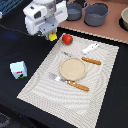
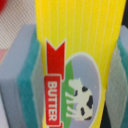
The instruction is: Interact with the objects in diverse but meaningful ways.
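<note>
My gripper [image 1: 51, 33] is shut on the yellow box [image 1: 52, 36] and holds it above the dark table at the back left of the striped mat. In the wrist view the yellow box [image 2: 82, 45] shows a red BUTTER label and a cow, clamped between my grey-and-teal finger pads [image 2: 22, 75]. The shiny red pepper [image 1: 67, 38] lies just to the exterior view's right of the gripper. The white carton [image 1: 19, 70] with green-red print stands on the table at the exterior view's left. The white elongated piece [image 1: 90, 48] lies on the mat's far edge.
A tan round plate [image 1: 73, 68] sits mid-mat with a wooden-handled knife [image 1: 91, 60] behind it and a fork [image 1: 70, 82] in front. Two grey pots [image 1: 96, 13] stand on a brown surface at the back, with another dish at the far right edge.
</note>
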